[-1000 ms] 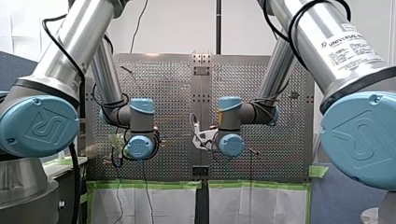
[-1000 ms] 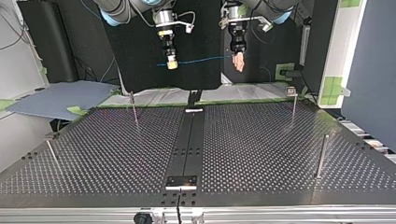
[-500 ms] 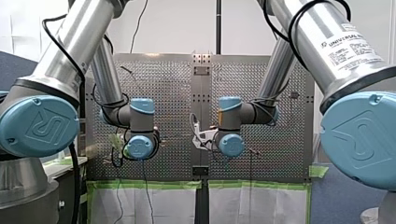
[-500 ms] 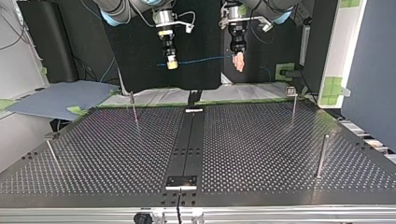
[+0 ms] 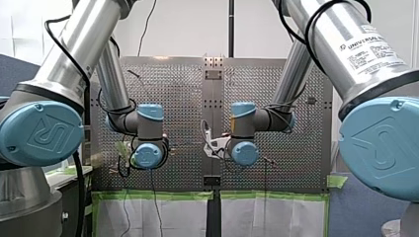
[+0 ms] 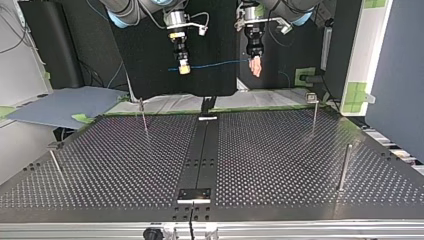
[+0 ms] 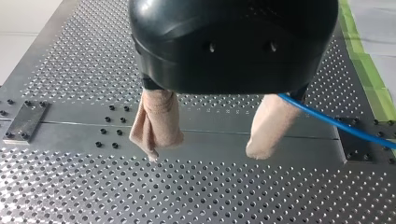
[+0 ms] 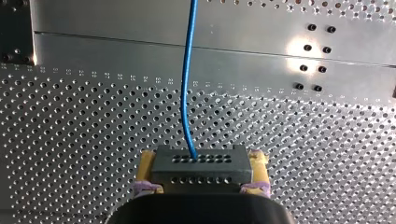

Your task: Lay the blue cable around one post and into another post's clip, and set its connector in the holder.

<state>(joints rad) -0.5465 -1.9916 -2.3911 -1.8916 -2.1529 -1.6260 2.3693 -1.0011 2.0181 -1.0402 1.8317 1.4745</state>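
— Where do we have the blue cable (image 6: 215, 64)?

— In the air at twelve o'clock of the top view, beyond the far edge of the worktop (image 6: 280, 165). It hangs nearly level between our two arms, with the right jaws at its nine o'clock end and the left jaws at its three o'clock end.

— What do our right jaws hold?

— The connector (image 8: 201, 169). In the right wrist view the yellow pads (image 8: 148, 163) are closed tight on its two short sides. The cable leaves its face and runs straight ahead of the jaws, above the worktop.

— And our left jaws?

— They stand wide apart. In the left wrist view the beige pads (image 7: 157, 122) have nothing between their tips. The cable comes out from behind one pad, close under the black body, and runs off sideways. Whether it touches that pad we cannot tell.

— Where are the posts?

— Counting from the worktop's middle in the top view, we see the ten o'clock post (image 6: 143, 116), the two o'clock post (image 6: 314, 112), the three o'clock post (image 6: 345, 167) and the nine o'clock post (image 6: 55, 167). The cable is well apart from all four.

— And the holder?

— On the centre strip a dark plate (image 6: 195, 194) lies at six o'clock. We cannot tell whether it is the holder.
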